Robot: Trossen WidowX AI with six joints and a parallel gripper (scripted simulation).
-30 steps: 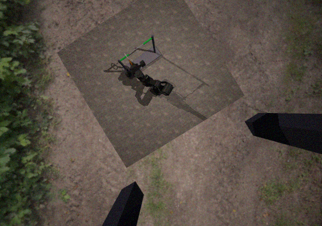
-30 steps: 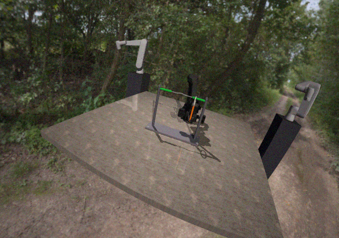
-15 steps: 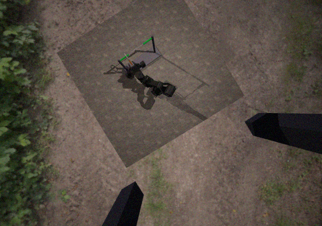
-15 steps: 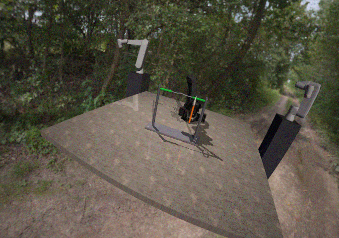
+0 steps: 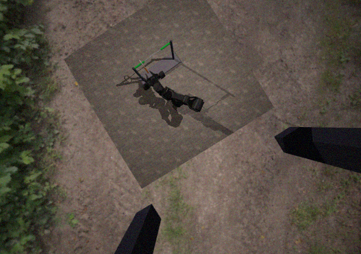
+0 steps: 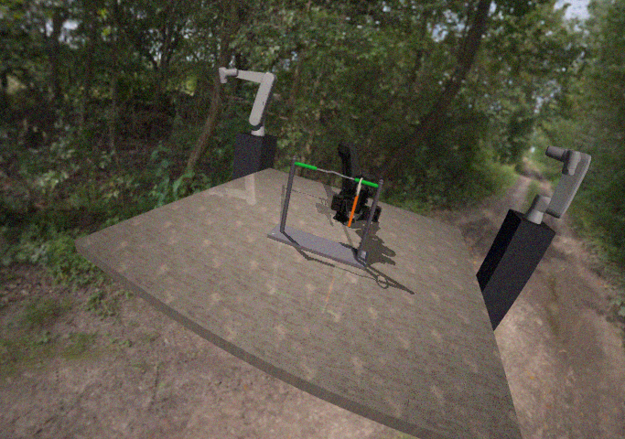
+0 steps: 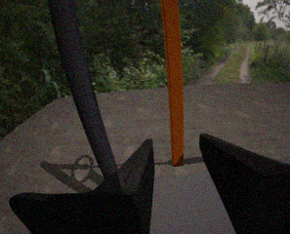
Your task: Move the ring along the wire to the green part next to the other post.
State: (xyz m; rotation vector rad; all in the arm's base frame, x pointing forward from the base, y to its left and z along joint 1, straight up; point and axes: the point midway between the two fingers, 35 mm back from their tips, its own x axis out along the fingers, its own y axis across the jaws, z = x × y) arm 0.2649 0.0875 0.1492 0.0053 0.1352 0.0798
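Note:
The ring (image 5: 141,63) (image 6: 359,185) hangs on the green part (image 5: 137,66) (image 6: 372,184) by one post (image 5: 138,73) (image 6: 371,222) (image 7: 83,93). Its orange handle (image 5: 146,70) (image 6: 353,212) (image 7: 176,88) points down, slightly tilted. My gripper (image 5: 149,73) (image 7: 176,142) is partly open and empty. In the wrist view the handle's lower end shows in the gap between the fingertips, with space on both sides; how far in front of them it is, I cannot tell. The other green part (image 5: 165,46) (image 6: 305,165) is by the far post (image 5: 172,50) (image 6: 287,198).
The thin grey wire (image 5: 154,55) (image 6: 336,173) bends between the green parts. A grey base (image 5: 163,67) (image 6: 317,244) (image 7: 188,205) joins the posts below. In the wrist view the near post stands left of the handle, behind the left finger. Two pale arms stand on dark pedestals outside the table.

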